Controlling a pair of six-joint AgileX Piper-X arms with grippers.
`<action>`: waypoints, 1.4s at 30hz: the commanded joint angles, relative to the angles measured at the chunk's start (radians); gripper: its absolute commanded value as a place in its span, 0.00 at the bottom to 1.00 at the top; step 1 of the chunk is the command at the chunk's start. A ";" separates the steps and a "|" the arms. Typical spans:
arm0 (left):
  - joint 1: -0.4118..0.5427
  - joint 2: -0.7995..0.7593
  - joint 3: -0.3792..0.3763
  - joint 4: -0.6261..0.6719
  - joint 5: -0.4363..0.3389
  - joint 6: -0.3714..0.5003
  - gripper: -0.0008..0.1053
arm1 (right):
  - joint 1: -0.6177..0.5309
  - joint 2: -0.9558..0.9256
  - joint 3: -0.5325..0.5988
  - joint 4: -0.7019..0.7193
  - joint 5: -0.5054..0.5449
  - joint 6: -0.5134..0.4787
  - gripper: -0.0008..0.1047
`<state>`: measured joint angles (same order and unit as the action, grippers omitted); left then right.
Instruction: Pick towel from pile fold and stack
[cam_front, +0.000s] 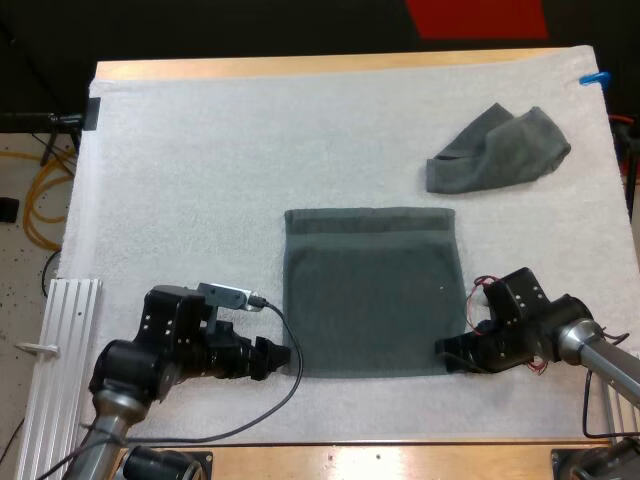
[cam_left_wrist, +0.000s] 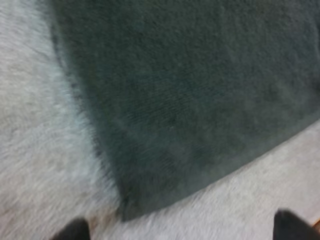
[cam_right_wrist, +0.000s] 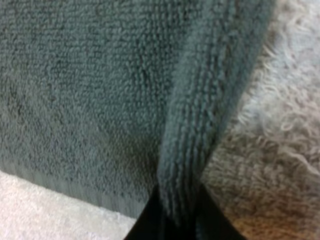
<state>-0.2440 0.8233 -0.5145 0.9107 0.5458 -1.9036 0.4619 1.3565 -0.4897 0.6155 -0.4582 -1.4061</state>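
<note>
A dark grey-green towel (cam_front: 370, 290) lies spread flat in the middle of the white mat (cam_front: 200, 180). My left gripper (cam_front: 283, 357) is held up just off the towel's near left corner. In the left wrist view its fingertips (cam_left_wrist: 75, 231) stand wide apart, clear of the towel (cam_left_wrist: 190, 90), whose corner lies just ahead of them. My right gripper (cam_front: 447, 356) is at the near right corner. In the right wrist view my right gripper (cam_right_wrist: 175, 217) is shut on a raised ridge of the towel's edge (cam_right_wrist: 200, 125). A second towel (cam_front: 497, 150) lies crumpled at the far right.
A ribbed metal rail (cam_front: 60, 340) lies along the mat's near left side. The table's wooden front edge (cam_front: 380, 458) runs just behind both grippers. Bare mat stretches across the far left.
</note>
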 joint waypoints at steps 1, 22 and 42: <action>-0.001 0.013 -0.002 -0.010 0.027 -0.013 0.66 | 0.004 0.004 0.015 -0.001 0.037 -0.002 0.01; -0.006 0.469 -0.001 -0.226 0.130 -0.044 0.66 | 0.004 -0.015 0.015 0.003 -0.001 -0.002 0.01; -0.006 0.647 -0.001 -0.280 0.315 -0.044 0.62 | 0.004 -0.015 0.015 0.028 -0.026 -0.002 0.01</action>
<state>-0.2443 1.4533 -0.5191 0.6296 0.8714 -1.9522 0.4615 1.3422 -0.4798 0.6225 -0.4776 -1.4061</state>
